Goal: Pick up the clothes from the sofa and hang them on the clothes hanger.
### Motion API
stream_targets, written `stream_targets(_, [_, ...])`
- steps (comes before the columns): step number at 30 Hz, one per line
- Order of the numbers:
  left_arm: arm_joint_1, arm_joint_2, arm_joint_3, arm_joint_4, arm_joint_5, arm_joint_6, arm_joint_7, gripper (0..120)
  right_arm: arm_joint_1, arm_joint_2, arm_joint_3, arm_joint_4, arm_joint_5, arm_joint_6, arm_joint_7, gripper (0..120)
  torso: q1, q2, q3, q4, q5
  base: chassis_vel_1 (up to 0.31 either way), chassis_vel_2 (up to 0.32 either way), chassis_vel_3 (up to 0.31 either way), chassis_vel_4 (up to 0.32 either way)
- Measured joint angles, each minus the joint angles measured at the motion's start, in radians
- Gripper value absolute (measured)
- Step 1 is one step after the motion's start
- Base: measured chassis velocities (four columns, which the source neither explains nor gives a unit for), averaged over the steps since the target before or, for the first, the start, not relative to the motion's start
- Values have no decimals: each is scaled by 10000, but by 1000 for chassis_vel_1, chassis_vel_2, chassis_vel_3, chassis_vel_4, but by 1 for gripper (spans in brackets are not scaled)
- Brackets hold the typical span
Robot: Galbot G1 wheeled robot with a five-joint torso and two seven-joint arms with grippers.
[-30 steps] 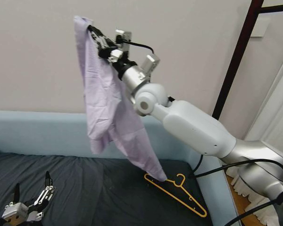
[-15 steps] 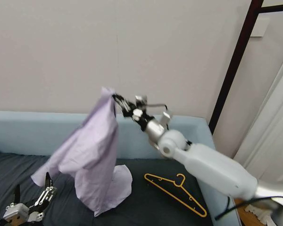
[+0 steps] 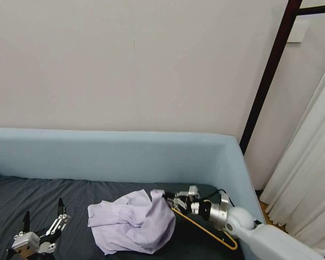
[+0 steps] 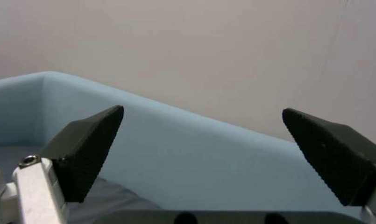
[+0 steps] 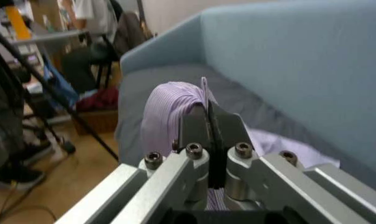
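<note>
Lilac shirt [image 3: 132,227] in right hand [image 3: 169,201], on sofa [image 3: 97,157]

Head camera high, angled down onto sofa [image 3: 119,154]. Wrist cameras close behind left pincer [image 4: 202,112], right pincer [image 5: 209,116]; all share sofa back.

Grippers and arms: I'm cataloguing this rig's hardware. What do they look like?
Left gripper: silver metal body, two black wedge-shaped pads with ribbed faces. Right gripper: same black pads, silver brackets with hex-socket screws. Right arm: smooth white shell, silver wrist, thin black cable.
</note>
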Motion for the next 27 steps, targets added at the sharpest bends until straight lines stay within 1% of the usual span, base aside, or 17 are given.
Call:
stream_targets(2, [-22, 1, 18, 0, 3, 24, 7, 100, -309, 222, 186, -413, -790, 208, 6, 0, 0, 0, 0, 0, 1, 0, 0, 0, 0])
stream_targets(3, [-36, 6, 21, 1, 3, 42, 9, 100, -486, 386, 372, -762, -1424, 308, 102, 0, -1, 0, 0, 3, 1, 0, 0, 0, 0])
stream_targets(4, [-36, 6, 21, 1, 3, 42, 9, 100, -486, 386, 372, -762, -1424, 308, 102, 0, -1, 0, 0, 3, 1, 0, 0, 0, 0])
stream_targets(8, [-53, 66, -6, 14, -32, 55, 9, 100, -793, 639, 1068, -1783, -3467, 264, 242, 0, 0, 0, 0, 2, 0, 0, 0, 0, 0])
stream_targets(10, [-58, 100, -29, 31, -61, 56, 5, 100, -982, 565, 1307, -1875, -3932, 93, 186, 0, 0, 0, 1, -1, 0, 0, 0, 0, 0])
stream_targets(12, [-68, 121, -42, 52, -79, 56, 2, 100, -1130, 446, 1400, -1757, -3973, -29, 113, 0, 0, 0, 1, -2, -1, 0, 0, 0, 0])
stream_targets(14, [-99, 131, -45, 97, -87, 57, 2, 100, -1363, 242, 1518, -1363, -3832, -152, -122, 10, 0, 0, 0, -2, -1, 0, 0, 0, 0])
stream_targets(15, [-99, 131, -45, 97, -87, 57, 2, 100, -1363, 242, 1518, -1363, -3832, -152, -122, 10, 0, 0, 0, -2, -1, 0, 0, 0, 0])
stream_targets(16, [-116, 129, -40, 113, -88, 57, 2, 100, -1505, 112, 1595, -1084, -3786, -176, -254, 14, 0, 0, 0, 0, 0, 0, 0, 0, 0])
stream_targets(17, [-122, 120, -19, 116, -85, 59, 2, 100, -1620, -10, 1654, -846, -3791, -187, -305, 20, 0, 0, 0, 1, -1, 0, 0, 0, 0])
stream_targets(19, [-122, 105, 7, 117, -69, 60, 5, 100, -1832, -305, 1755, -360, -3970, -213, -272, 29, 0, 0, 0, 1, 1, 0, 0, 0, 0])
stream_targets(20, [-115, 104, 14, 116, -64, 60, 6, 100, -1945, -499, 1828, -94, -4131, -295, -137, 32, 0, 0, 0, 1, 1, 0, 0, 0, 0])
stream_targets(21, [-115, 104, 14, 116, -64, 60, 6, 100, -1945, -499, 1828, -94, -4131, -295, -137, 32, 0, 0, 0, 1, 1, 0, 0, 0, 0])
stream_targets(24, [-101, 139, -15, 115, -65, 58, 7, 100, -2236, -1138, 1977, 784, -4317, -916, 519, 45, 0, 0, 0, -2, 0, 0, 0, 0, 0])
stream_targets(25, [-101, 139, -15, 115, -65, 58, 7, 100, -2236, -1138, 1977, 784, -4317, -916, 519, 45, 0, 0, 0, -2, 0, 0, 0, 0, 0])
stream_targets(27, [-108, 181, -35, 118, -79, 50, 5, 100, -2429, -1662, 2061, 1619, -4115, -1657, 1149, 55, 0, 0, 0, -1, -1, 0, 0, 0, 0])
